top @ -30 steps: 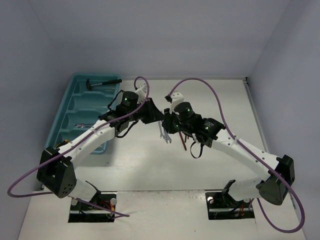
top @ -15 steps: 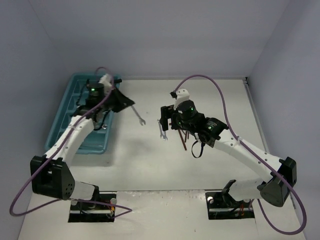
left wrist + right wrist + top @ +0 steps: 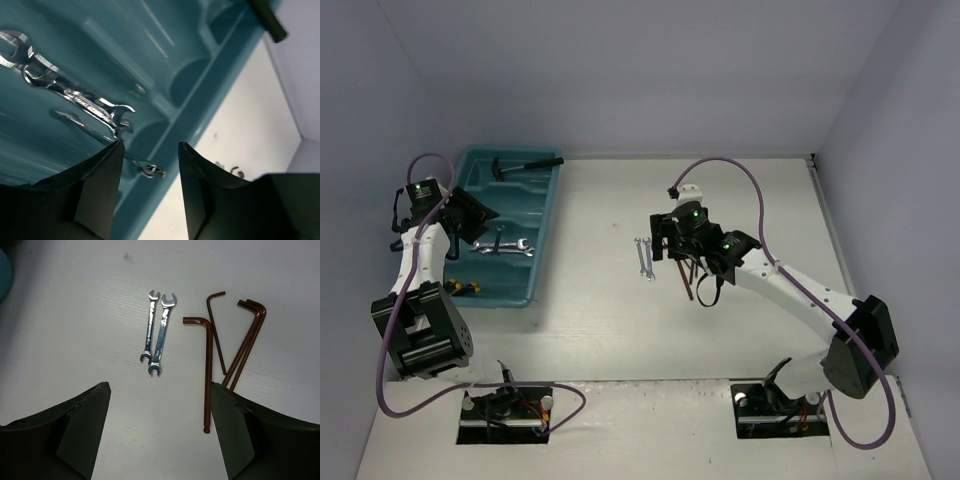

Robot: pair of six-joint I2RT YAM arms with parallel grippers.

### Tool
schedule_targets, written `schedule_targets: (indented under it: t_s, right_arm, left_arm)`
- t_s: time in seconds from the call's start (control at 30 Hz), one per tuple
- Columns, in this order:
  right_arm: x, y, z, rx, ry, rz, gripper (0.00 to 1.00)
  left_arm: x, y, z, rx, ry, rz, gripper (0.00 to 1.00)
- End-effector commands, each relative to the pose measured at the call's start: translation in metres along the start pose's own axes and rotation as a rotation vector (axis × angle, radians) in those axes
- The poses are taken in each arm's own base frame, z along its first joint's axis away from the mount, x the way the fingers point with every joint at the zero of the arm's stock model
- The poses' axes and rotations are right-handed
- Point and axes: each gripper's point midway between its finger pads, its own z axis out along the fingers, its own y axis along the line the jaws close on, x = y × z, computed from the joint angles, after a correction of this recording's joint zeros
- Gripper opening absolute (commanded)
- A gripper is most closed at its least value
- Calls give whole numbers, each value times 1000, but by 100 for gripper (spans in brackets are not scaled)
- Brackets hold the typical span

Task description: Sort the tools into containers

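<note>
Swung leftward, the left gripper [image 3: 150,146] is held over the teal tray [image 3: 548,222], fingers apart and empty; silver wrenches [image 3: 75,97] are seen in a middle compartment, one cut off at the frame edge. Loose wrenches [image 3: 156,335] and reddish-brown tools [image 3: 208,370] are left on the table [image 3: 600,330] under the wide-spread right gripper [image 3: 159,386], the latter half hidden from above.

**Open table beside the tray, clutter further right**

Right of the tray [image 3: 548,225], the table [image 3: 590,300] gives open passage as far as two loose wrenches [image 3: 645,258]. The reddish-brown keys [image 3: 690,282] lie just beyond, and the right hand [image 3: 663,238] hangs over both. Inside the tray, dividers [image 3: 170,95], stored wrenches [image 3: 503,245] and the left hand [image 3: 470,215] crowd the middle.
</note>
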Motion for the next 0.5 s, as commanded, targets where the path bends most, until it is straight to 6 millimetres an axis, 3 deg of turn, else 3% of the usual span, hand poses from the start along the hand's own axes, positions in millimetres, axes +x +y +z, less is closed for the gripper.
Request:
schedule_targets:
  t_s: [0.0,0.17,0.37,0.47]
  right_arm:
    - [1,-12,28,65,17,70,74]
    - [15,-17,56,105,80,58,68]
    - [31,-21,89,156,144,62,56]
    - [43,-23,105,176,183,71,47]
  left_arm:
    - [-22,3,1,-56,-44,52,48]
    - [-28,7,-1,-96,-59,59,50]
    - [-30,-8,-30,-73,-109,105,51]
    - [-16,-20,-43,-60,-103,156,51]
